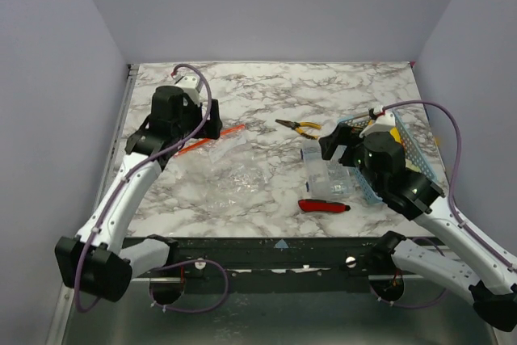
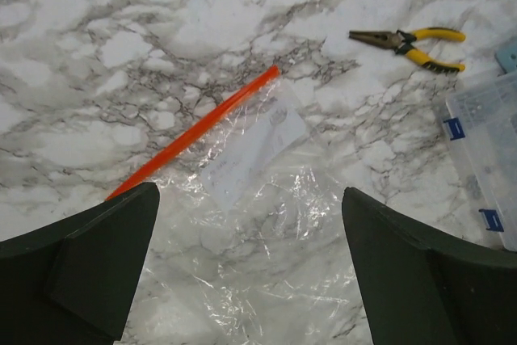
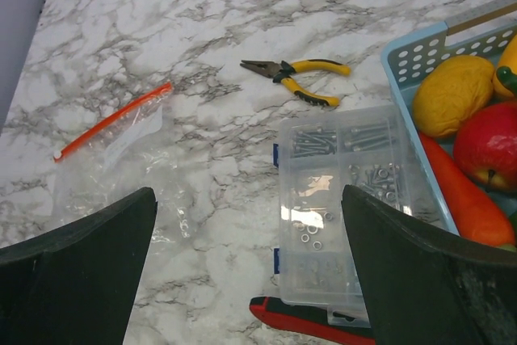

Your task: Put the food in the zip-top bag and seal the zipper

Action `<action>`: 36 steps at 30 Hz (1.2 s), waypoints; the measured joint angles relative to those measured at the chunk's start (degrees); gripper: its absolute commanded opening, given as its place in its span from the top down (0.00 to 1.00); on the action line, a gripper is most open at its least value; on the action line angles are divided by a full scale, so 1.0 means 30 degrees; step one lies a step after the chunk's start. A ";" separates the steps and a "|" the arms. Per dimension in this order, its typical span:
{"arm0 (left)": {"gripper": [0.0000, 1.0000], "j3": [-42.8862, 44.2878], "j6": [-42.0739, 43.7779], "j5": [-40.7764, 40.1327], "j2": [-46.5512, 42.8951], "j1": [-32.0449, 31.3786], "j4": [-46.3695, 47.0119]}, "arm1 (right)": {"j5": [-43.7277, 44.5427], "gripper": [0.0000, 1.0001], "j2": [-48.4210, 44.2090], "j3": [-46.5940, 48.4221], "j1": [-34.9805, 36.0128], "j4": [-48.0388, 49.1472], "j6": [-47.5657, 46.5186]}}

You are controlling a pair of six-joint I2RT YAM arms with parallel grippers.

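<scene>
left pincer (image 2: 250, 199): apart, above zip-top bag (image 2: 266, 272)
right pincer (image 3: 249, 195): apart, near clear box (image 3: 339, 199)
zipper (image 2: 194, 133): flat on table (image 2: 161, 22)
food (image 3: 464, 94): in blue basket (image 3: 404, 54)

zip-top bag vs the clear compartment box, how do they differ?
The zip-top bag is limp and crinkled, lying flat; the compartment box is rigid with dividers. The bag looks empty; the box holds screws and nuts. The bag has an orange-red zipper edge; the box has blue clips. Both are clear plastic, on the marble table.
</scene>
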 measured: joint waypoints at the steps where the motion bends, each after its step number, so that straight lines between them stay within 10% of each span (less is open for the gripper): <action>1: 0.01 0.0226 -0.0007 0.0168 0.0561 0.0015 -0.0270 | -0.0138 0.00 -0.0073 -0.0022 0.0000 0.0080 -0.0007; 21: 0.01 0.8553 0.0386 0.2725 1.4797 0.0590 -0.5982 | -0.2397 0.00 0.0044 -0.0189 0.0000 0.0481 0.0000; 36: 0.01 0.8655 0.1151 0.2761 1.6232 0.0831 -0.6492 | -0.3002 0.00 -0.0189 -0.0328 0.0000 0.0481 0.0386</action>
